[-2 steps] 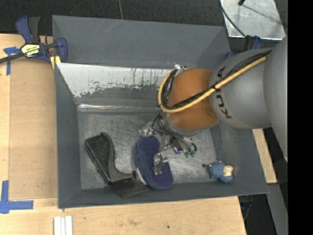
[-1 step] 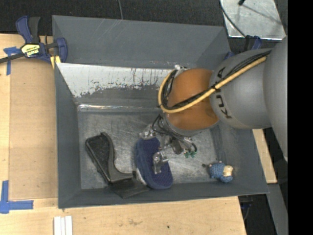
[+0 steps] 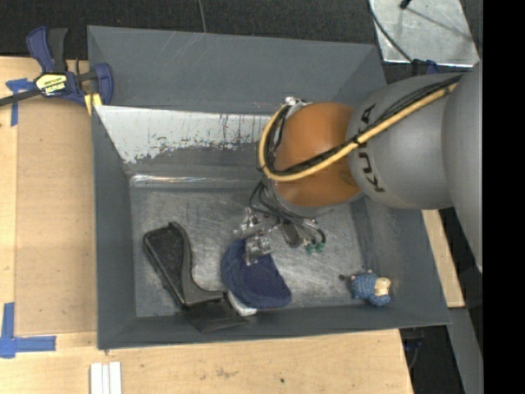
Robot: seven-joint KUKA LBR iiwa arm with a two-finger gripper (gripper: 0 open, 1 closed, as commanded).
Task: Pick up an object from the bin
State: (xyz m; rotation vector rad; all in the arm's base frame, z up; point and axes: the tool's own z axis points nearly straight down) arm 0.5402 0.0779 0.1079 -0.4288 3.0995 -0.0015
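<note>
Judging by the pose, this is the approach step. The arm is reaching in from the right, wrist bending downward, with the gripper hovering at the upper edge of a dark blue rounded cloth bundle lying by the front wall of the grey metal bin. Whether the gripper is open or closed, I cannot tell. The next move is calling for a short descent onto the cloth, clear of the black curved piece beside it.

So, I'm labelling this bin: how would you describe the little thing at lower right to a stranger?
In the grey bin, follow the lower wall to its right corner. A small blue toy with a yellowish end lies there alone, much smaller than the dark blue cloth and the black angled piece.
</note>
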